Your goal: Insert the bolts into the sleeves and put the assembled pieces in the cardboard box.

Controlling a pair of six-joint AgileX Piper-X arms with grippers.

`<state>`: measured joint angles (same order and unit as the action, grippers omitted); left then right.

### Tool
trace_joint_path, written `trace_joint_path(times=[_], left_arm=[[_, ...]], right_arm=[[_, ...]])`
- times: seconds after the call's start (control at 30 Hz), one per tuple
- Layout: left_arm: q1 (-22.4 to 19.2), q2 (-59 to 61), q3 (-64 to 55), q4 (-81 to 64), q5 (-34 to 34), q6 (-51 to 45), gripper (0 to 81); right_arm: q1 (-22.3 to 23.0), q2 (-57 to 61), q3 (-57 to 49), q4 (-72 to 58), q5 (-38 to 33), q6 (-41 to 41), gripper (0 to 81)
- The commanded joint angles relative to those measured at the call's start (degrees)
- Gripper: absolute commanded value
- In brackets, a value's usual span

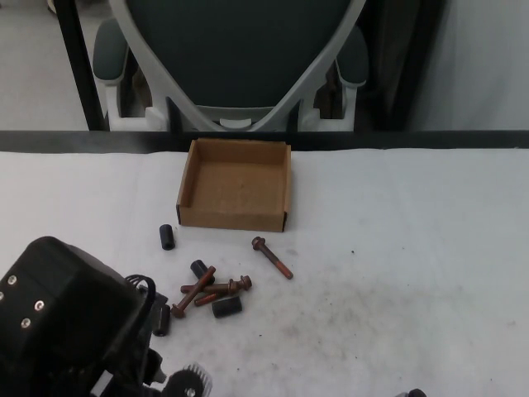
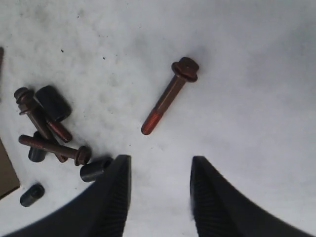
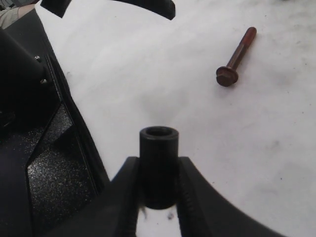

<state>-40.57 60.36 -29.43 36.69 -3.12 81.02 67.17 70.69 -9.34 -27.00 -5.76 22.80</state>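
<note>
**Right gripper has a sleeve, left gripper open**

High view: the box (image 1: pixel 231 219) sits toward the far edge of the desk (image 1: pixel 413 248), left of centre. A loose sleeve (image 1: pixel 166 237) lies off its front-left corner and a lone bolt (image 1: pixel 273 257) off its front-right corner, both apart from the box. Closer to the near edge is a pile (image 1: pixel 208 289) of crossed bolts with three more sleeves touching them. An arm (image 1: pixel 66 322) covers the near-left corner. A chair (image 1: pixel 231 50) stands past the far edge.

Left wrist view: the left gripper (image 2: pixel 160 160) has its fingers spread with nothing between them, over bare desk. Another bolt (image 2: pixel 169 97), hidden by the arm in the high view, lies flat just beyond the fingertips. The pile (image 2: pixel 49 133) is off to the side, next to a corner of the box (image 2: pixel 7 173).

Right wrist view: the right gripper (image 3: pixel 158 165) is clamped on a held sleeve (image 3: pixel 158 145), which stands upright between the pads with its open bore above the fingertips. That other bolt (image 3: pixel 236 55) lies flat, well apart. A black arm housing (image 3: pixel 29 123) runs alongside.
</note>
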Motion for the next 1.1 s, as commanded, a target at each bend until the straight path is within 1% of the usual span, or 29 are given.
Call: trace_joint_path(times=[0.0,0.17,0.43,0.47,0.6,0.63,0.83,0.97,1.07], left_arm=[[-0.15,-0.48,-0.54,0.46,-0.20,5.24,37.5],[-0.15,-0.48,-0.54,0.46,1.13,9.17,37.5],[-0.15,-0.48,-0.54,0.37,3.12,11.60,37.5],[-0.15,-0.48,-0.54,0.37,3.12,11.66,38.2],[-0.15,-0.48,-0.54,0.37,3.12,11.66,48.2],[-0.15,-0.48,-0.54,0.37,3.12,11.66,49.1],[-0.15,-0.01,-0.40,0.37,3.12,11.66,48.9],[-0.15,2.93,-0.40,0.37,3.12,11.66,48.9],[-0.15,5.61,-0.40,-1.42,0.72,12.20,48.9]], right_arm=[[-0.15,-0.45,-0.59,-0.27,-0.16,0.15,0.2],[-0.15,-0.45,-0.59,-0.27,-0.16,-0.02,0.2],[-0.15,-0.45,-0.59,-0.27,-0.16,-0.02,0.2],[-0.15,-0.45,-0.59,-0.27,-0.16,-0.02,0.2],[-0.15,-0.45,-0.59,-0.27,-0.16,-0.02,0.2],[-0.15,-0.45,-0.59,-0.27,-0.16,-0.02,0.2],[-0.15,-0.45,-0.59,-0.27,-0.16,-0.02,0.2],[-0.15,-0.45,-0.59,-0.27,-0.16,-0.02,0.2],[-0.15,-0.45,-0.59,-0.27,-0.16,-0.02,0.2]])
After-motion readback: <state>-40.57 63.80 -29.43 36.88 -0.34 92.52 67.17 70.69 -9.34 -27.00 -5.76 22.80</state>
